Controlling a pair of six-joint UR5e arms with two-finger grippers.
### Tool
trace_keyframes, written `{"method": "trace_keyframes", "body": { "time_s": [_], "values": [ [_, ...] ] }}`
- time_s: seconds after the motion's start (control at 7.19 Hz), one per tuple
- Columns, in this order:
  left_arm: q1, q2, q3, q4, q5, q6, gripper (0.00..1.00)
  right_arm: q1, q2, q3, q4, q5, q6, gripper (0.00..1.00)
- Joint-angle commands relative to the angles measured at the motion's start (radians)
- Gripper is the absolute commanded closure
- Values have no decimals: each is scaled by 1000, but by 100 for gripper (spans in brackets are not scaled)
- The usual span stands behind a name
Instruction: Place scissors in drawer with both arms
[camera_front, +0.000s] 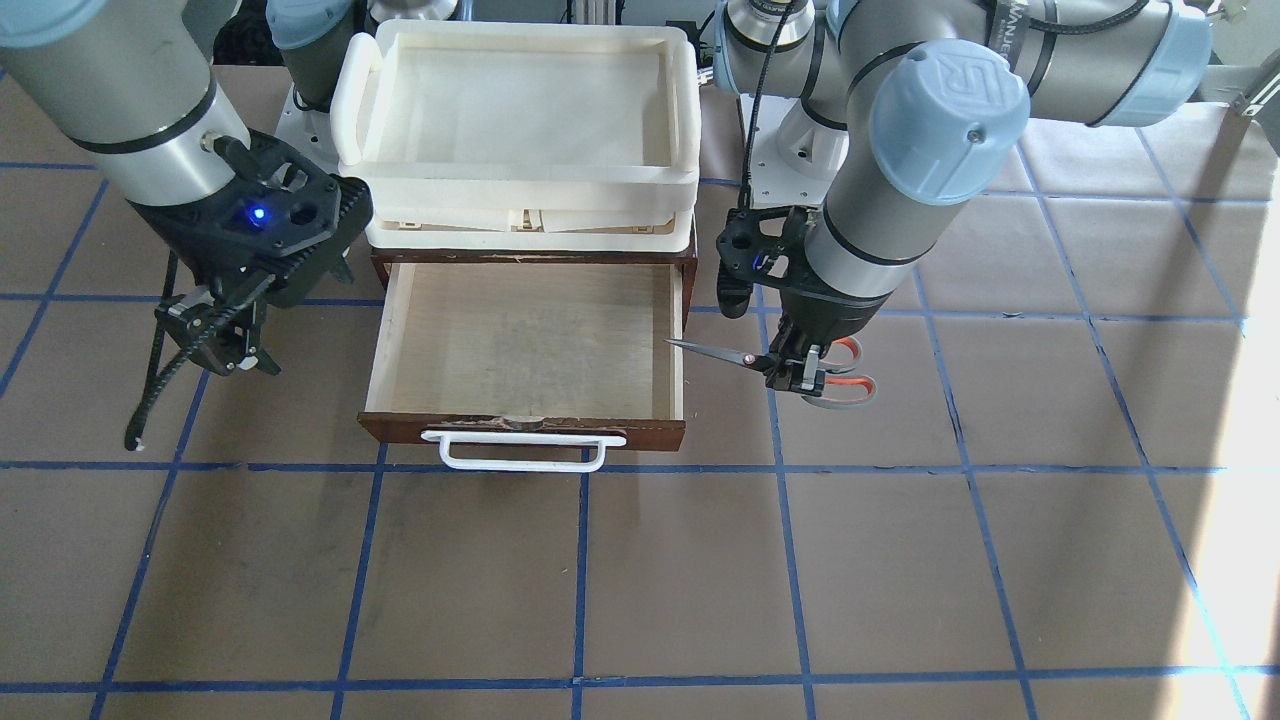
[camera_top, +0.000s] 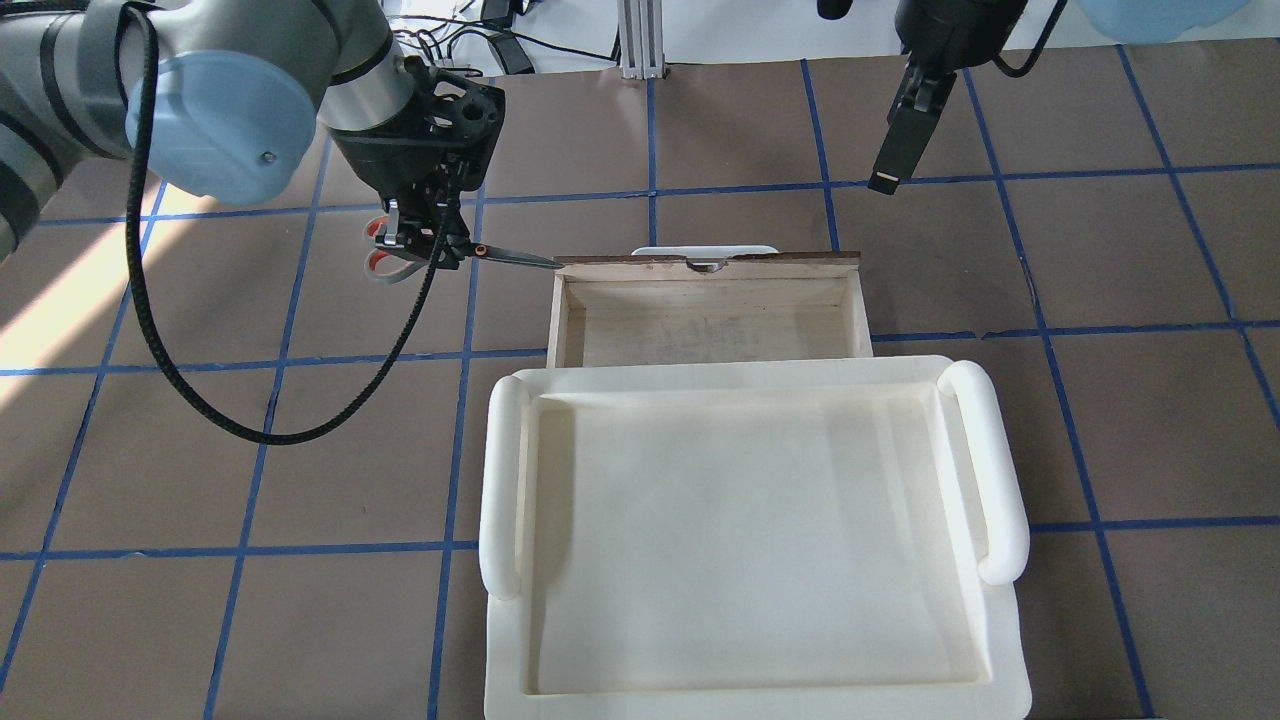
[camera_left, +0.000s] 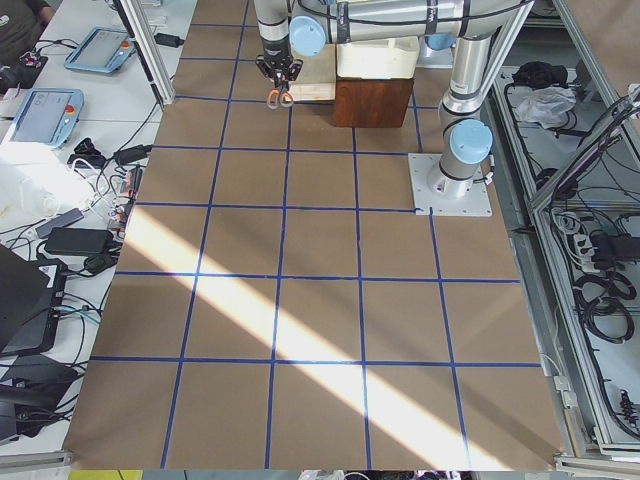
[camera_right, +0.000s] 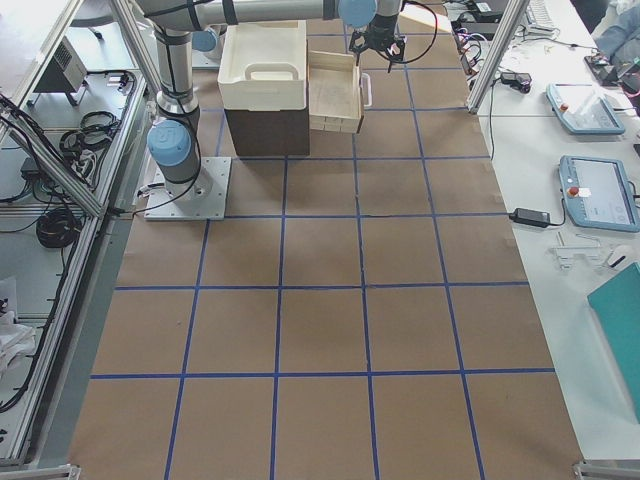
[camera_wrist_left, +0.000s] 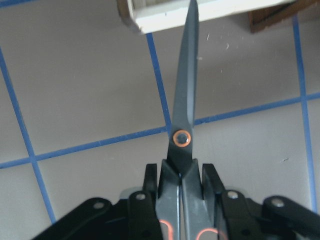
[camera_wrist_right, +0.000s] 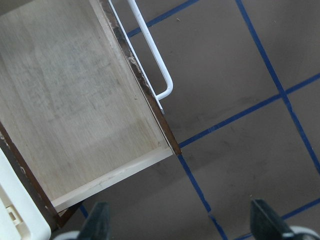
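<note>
since the drawer (camera_front: 530, 335) stands pulled out and bare inside, my step is to carry the scissors (camera_front: 720, 350) right, over the drawer's left wall, and lay them on its pale floor. my left gripper (camera_front: 797, 378) is clamped on them just behind the pivot, at the root of the loops. they hang level above the table (camera_front: 640, 580), left of the drawer. the blades point right, the tip reaching the left wall's rim near the far corner, by the front panel with its white handle (camera_front: 520, 463). from my wrist camera the blade seems to pass over the rim, but i cannot tell whether it clears or brushes it.

to do this well, i judge i should gain a little height first. then i should travel right until the loops too are past the wall, and draw nearer so the tip keeps off the front panel. after that i should lower until the blades are close to the wood and only then let go, so nothing bounces. my right gripper (camera_front: 228, 345) hovers right of the drawer, fingers spread wide, holding nothing, out of my path.

the scissors are small: slim dark-grey blades shut together, an orange ring at the pivot, grey loops lined orange-red. thin, light and pinched off centre, they may swing if i move sharply.
</note>
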Motion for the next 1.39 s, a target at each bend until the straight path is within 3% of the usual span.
{"method": "trace_keyframes", "body": {
  "time_s": [0.0, 0.56, 1.25],
  "values": [
    [-119, -4, -1, 10, -3, -121, 100, -39, -71, 38, 10, -15, 399, 0],
    [-192, -44, -4, 34, -42, -212, 100, -36, -107, 38, 85, -54, 980, 0],
    [-265, -94, -4, 65, -44, -241, 100, -20, -124, 40, 62, -38, 1084, 0]
  ]
}}
